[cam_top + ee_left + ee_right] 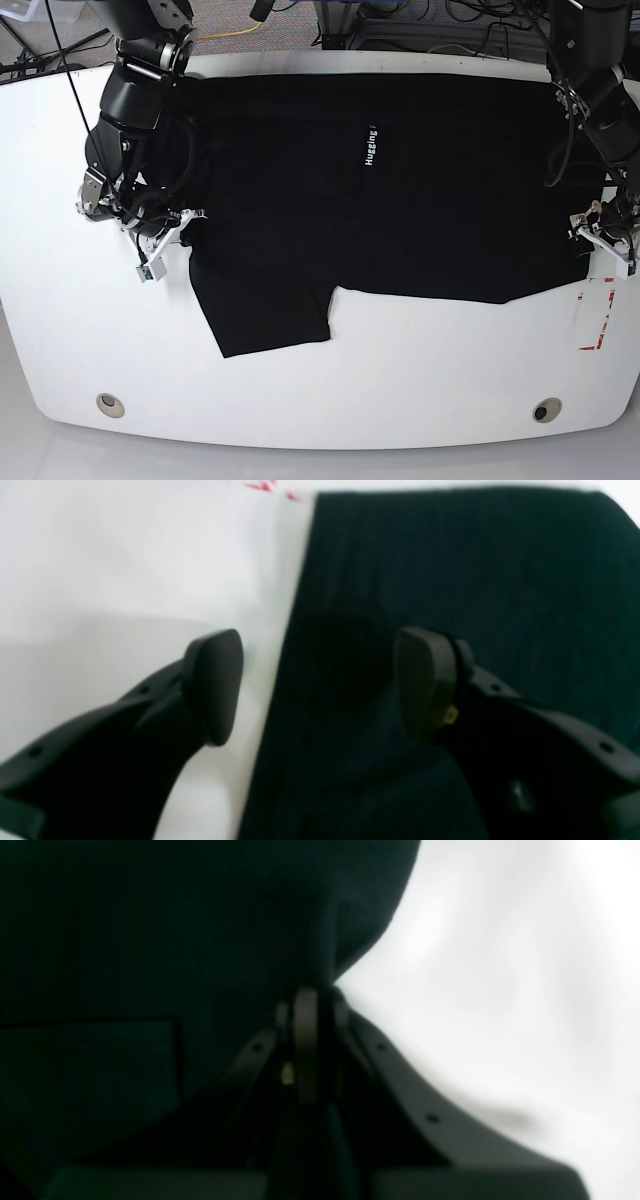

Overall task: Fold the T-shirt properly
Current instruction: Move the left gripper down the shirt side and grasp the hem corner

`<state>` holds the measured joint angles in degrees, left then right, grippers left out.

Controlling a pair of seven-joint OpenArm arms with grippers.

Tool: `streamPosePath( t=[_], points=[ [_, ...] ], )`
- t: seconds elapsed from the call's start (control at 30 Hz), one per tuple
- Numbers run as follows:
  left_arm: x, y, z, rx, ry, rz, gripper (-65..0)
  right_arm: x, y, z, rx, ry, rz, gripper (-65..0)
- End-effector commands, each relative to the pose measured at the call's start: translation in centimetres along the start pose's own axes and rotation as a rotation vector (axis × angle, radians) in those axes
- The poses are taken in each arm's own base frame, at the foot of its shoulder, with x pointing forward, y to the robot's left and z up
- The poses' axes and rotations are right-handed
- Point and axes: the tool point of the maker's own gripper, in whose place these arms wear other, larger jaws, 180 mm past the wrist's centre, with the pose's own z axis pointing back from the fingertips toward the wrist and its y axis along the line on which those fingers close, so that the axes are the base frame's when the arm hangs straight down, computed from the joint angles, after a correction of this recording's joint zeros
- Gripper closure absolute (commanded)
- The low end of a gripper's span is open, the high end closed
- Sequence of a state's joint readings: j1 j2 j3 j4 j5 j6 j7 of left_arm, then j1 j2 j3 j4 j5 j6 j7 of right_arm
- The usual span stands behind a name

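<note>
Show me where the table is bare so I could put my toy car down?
The white table is bare along the near edge, below the T-shirt, and on the far left side. The red tape marks take the right corner; both arms crowd the shirt's sides.

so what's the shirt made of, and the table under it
T-shirt: seemingly soft knit fabric, matte black; it lies limp with faint ribbing in the left wrist view. Table: smooth, hard white top, slightly glossy, likely laminate or painted board; it shows soft reflections and two round inserts near its front edge.

White table (rounded corners): black T-shirt spread flat.
</note>
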<state>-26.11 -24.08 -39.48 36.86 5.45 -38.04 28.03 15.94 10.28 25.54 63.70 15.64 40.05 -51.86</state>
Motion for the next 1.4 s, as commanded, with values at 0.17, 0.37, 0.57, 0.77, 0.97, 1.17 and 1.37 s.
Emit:
streamPosePath(
  t=[0.17, 0.37, 0.57, 0.77, 0.97, 1.17, 1.37],
  points=[
    [2.0, -0.2, 0.1, -0.010, -0.012, -0.085, -44.0, 1.1, -0.4, 0.5, -0.014, -0.014, 0.017, 0.0],
    [1.1, -2.3, -1.0, -0.049, 0.028, -0.136, -42.5, 1.3, -0.4, 0.5, -0.015, -0.017, 0.020, 0.0],
    [0.2, -4.2, -1.8, -0.081, 0.064, -0.187, -12.9, 1.3, -0.5, 0.6, -0.018, -0.017, 0.022, 0.0],
    [-0.4, -5.8, -2.6, -0.101, 0.090, -0.229, 0.0, 1.2, -0.5, 0.6, -0.020, -0.013, 0.021, 0.0],
    [1.1, -5.5, -2.0, -0.090, 0.046, -0.240, 0.0, 2.7, -0.6, 1.9, -0.049, -0.036, 0.068, 0.0],
    [1.2, -5.7, -0.7, -0.057, 0.029, -0.310, 0.0, 4.1, -0.9, 2.9, -0.076, -0.056, 0.103, 0.0],
    [4.0, -7.3, 0.6, -0.037, -0.045, -0.378, 0.0, 7.3, -1.6, 4.1, -0.102, -0.082, 0.134, 0.0]
  ],
)
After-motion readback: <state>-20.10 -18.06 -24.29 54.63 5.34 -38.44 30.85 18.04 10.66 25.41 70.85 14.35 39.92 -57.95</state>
